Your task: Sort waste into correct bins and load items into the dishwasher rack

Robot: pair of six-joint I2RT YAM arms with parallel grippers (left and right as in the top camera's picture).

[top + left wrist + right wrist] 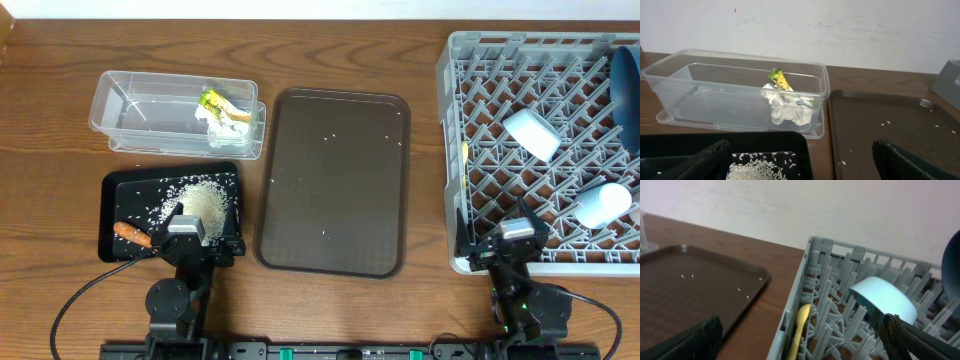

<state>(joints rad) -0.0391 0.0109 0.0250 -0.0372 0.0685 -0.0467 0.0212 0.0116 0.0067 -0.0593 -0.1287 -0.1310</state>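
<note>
Gaping wide, left hand point(801, 162) and right hand point(802, 342) apparently grasp nothing.

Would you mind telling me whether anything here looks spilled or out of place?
A few rice grains lie scattered across the dark brown tray, apart from the main rice pile in the black bin. They look like strays missed in sorting. Nothing else stands out.

Grained, lightly sheened wood table point(50, 130) under a glossy clear plastic tub point(715, 95) of crumpled, soft white tissue point(787, 114); a matt, finely textured dark brown tray point(335, 190); a smooth black plastic bin point(130, 195); a matt grey moulded-plastic dishwasher rack point(480, 130).
</note>
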